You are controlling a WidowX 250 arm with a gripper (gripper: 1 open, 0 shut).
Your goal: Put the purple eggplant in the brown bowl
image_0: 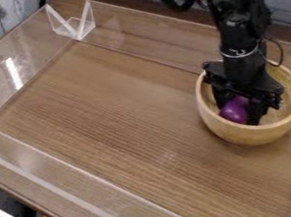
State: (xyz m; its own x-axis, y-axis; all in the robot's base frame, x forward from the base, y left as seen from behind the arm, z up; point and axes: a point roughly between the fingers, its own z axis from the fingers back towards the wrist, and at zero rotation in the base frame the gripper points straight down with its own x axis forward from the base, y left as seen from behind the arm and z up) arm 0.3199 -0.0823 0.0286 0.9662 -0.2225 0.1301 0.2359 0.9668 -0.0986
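Note:
The purple eggplant [238,111] lies inside the brown bowl [254,136], which stands at the right side of the wooden table. My gripper [246,103] points straight down into the bowl. Its black fingers [218,93] stand on both sides of the eggplant and press against it. The gripper hides the upper part of the eggplant and the far rim of the bowl.
Clear acrylic walls [23,71] border the wooden table [108,105] on the left and the front. A small clear stand [71,21] sits at the back left. The table's right edge runs just past the bowl.

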